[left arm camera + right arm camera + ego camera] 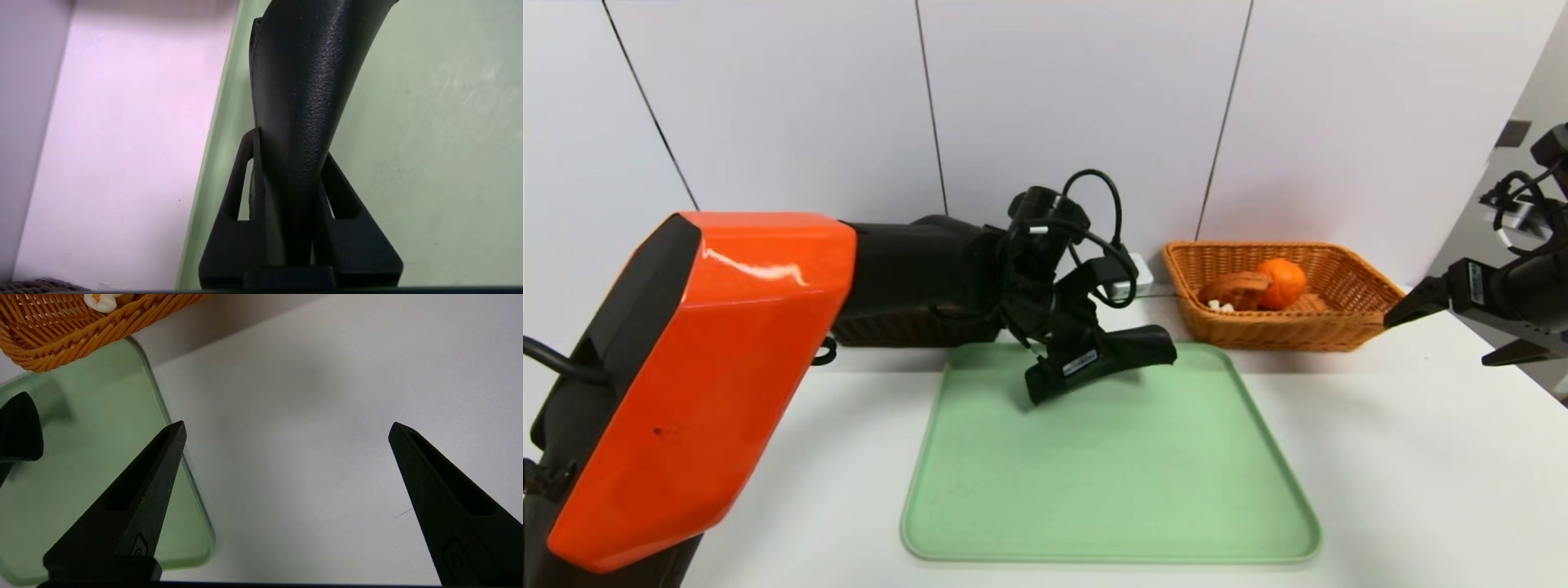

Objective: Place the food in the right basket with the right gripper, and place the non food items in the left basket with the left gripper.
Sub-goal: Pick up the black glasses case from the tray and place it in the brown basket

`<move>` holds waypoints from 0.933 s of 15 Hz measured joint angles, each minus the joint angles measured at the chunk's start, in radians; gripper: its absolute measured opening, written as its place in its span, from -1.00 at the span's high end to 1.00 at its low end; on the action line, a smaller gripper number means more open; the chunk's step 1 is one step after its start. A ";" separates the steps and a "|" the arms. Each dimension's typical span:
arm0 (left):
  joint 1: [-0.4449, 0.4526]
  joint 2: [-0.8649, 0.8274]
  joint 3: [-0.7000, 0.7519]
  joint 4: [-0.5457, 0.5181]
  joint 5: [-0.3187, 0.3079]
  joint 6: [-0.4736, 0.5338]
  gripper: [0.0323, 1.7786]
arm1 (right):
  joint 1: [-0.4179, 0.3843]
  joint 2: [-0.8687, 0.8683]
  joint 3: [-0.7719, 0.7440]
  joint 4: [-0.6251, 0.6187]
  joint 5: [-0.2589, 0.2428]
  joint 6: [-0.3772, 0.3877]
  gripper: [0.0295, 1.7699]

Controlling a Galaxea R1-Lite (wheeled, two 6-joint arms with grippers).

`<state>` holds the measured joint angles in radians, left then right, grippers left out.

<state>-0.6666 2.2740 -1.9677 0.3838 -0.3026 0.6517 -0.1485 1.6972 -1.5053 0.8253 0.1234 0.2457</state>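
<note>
One-ended clamping by the black-jawed left gripper (292, 142) lets the long black soft pouch (302, 90), over the green rectangular tray (1111, 490), droop and possibly snag the dark brown wicker basket (907, 329); the black-jawed right gripper (1437, 340) idles open at far right.

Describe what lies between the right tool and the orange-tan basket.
Bare white tabletop lies between the right tool and the orange-tan basket; the right wrist view shows it.

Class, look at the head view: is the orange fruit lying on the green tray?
No, the orange fruit sits inside the orange-tan basket, beyond the green tray.
</note>
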 joint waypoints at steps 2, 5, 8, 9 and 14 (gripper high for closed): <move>-0.017 -0.034 -0.002 -0.063 0.027 -0.105 0.67 | 0.000 0.001 0.001 0.000 -0.005 0.000 -0.93; -0.028 -0.101 -0.009 -0.157 0.115 -0.290 0.70 | -0.001 0.006 0.003 0.000 -0.007 0.000 -0.93; 0.001 -0.193 -0.010 -0.164 0.240 -0.471 0.70 | 0.000 0.008 0.003 -0.001 -0.008 -0.001 -0.93; 0.028 -0.224 -0.010 -0.162 0.292 -0.524 0.70 | 0.000 0.009 0.000 -0.001 -0.008 -0.002 -0.93; 0.197 -0.366 -0.007 -0.057 0.415 -0.714 0.72 | 0.000 0.026 -0.003 -0.002 -0.011 -0.001 -0.93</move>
<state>-0.4700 1.9085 -1.9743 0.3270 0.1123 -0.0626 -0.1485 1.7232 -1.5081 0.8236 0.1123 0.2443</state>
